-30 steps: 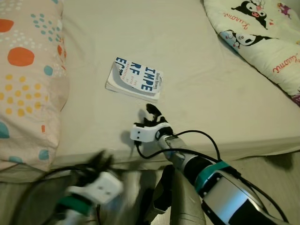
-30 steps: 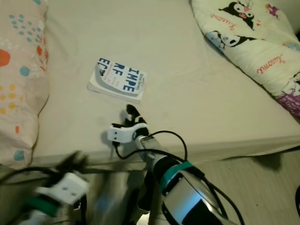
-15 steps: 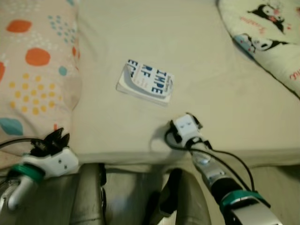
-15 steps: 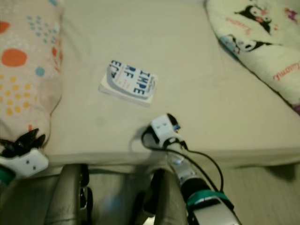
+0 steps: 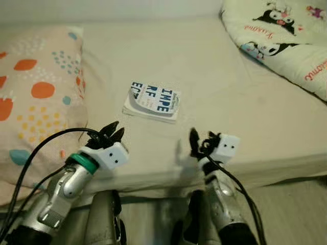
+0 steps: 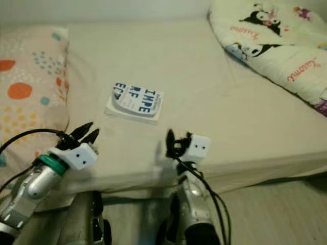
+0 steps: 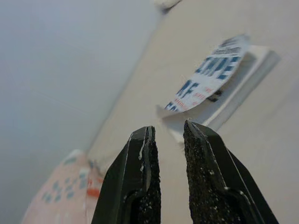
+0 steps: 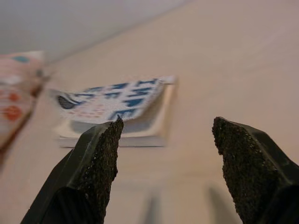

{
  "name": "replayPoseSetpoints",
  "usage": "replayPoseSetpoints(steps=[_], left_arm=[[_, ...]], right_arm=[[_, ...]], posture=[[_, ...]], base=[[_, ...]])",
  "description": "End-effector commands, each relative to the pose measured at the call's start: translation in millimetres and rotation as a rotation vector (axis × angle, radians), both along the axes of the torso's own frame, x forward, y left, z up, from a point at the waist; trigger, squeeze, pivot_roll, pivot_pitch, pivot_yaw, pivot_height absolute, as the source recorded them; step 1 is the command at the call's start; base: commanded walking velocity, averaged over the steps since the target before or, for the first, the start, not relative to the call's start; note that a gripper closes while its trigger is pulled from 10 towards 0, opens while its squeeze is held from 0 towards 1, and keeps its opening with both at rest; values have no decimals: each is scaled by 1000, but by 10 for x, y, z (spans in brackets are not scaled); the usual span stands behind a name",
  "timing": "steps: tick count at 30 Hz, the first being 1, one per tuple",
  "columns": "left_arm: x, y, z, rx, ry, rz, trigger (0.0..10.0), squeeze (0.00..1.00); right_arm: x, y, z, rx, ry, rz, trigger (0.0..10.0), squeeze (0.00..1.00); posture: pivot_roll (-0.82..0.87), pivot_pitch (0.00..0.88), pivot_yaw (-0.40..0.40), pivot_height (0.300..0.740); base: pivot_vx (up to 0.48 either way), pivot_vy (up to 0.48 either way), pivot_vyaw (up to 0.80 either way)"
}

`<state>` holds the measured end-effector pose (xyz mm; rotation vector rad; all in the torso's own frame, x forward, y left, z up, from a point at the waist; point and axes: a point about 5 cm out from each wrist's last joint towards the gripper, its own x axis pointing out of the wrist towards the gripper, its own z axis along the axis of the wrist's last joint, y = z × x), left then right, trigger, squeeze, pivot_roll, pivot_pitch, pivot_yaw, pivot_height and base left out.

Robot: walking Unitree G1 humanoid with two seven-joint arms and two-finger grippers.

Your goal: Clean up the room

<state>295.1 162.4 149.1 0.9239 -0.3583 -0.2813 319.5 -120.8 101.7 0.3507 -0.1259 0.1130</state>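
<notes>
Soft warm indoor light, even, no glare. Head views sharp; faint shadows on the beige bedsheet (image 5: pixel 214 87) beside both grippers. Wrist views: black textured fingers (image 8: pixel 96 163) crisp, white-and-blue paperback book (image 8: pixel 121 109) blurred behind.

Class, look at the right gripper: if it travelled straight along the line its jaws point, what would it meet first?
Most likely the wall behind the bed, as the right gripper points almost level, higher than the book; depth is uncertain.

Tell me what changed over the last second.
The left gripper rose from below the cream bed's edge to hover beside the white paperback book with blue lettering, fingers nearly closed. The right gripper shifted slightly, open. The book stayed put, untouched.
</notes>
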Motion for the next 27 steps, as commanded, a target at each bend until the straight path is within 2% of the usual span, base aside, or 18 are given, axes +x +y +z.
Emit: replayPoseSetpoints(steps=[1, 3, 4, 5, 6, 7, 8, 9, 13, 15, 27], left_arm=[[-12, 80, -108, -41, 50, 49, 10000, 0], [-33, 146, -168, -235, 124, 141, 10000, 0], [-81, 190, -241, -390, 195, 201, 10000, 0], [-81, 190, -241, -390, 195, 201, 10000, 0], [-101, 197, -266, -437, 217, 216, 10000, 0], [-142, 220, -315, -546, 264, 254, 10000, 0], [-157, 225, -328, -587, 275, 269, 10000, 0], [-157, 225, -328, -587, 275, 269, 10000, 0], [-181, 228, -343, -688, 292, 299, 10000, 0], [-174, 234, -339, -686, 286, 312, 10000, 0], [-127, 284, -312, -695, 306, 360, 10000, 0]], right_arm=[[-47, 9, -72, 30, 34, 15, 10000, 0], [-48, 9, -84, 55, 52, 31, 10000, 0], [-31, 10, -84, 51, 61, 50, 10000, 0], [-31, 10, -84, 51, 61, 50, 10000, 0], [-20, 9, -83, 40, 63, 57, 10000, 0], [-4, 20, -79, 25, 75, 85, 10000, 0], [5, 18, -72, 31, 76, 89, 10000, 0], [5, 18, -72, 31, 76, 89, 10000, 0], [21, 4, -43, 44, 82, 98, 10000, 0], [40, 23, -51, -25, 94, 106, 10000, 0], [46, 48, -50, -6, 99, 128, 10000, 0]], posture=[[109, 17, 35, 574], [136, 20, 9, 574], [142, 20, 1, 574], [142, 20, 1, 574], [146, 19, -4, 574], [151, 19, -8, 574], [160, 17, -16, 574], [160, 17, -16, 574], [165, 17, -20, 574], [173, 15, -29, 584], [172, 15, -25, 634]], base=[[0, 0, 0], [0, 0, 0], [0, 0, 0], [0, 0, 0], [0, 0, 0], [0, 0, 0], [0, 0, 0], [0, 0, 0], [0, 0, 0], [0, 0, 0], [0, 0, 0]])
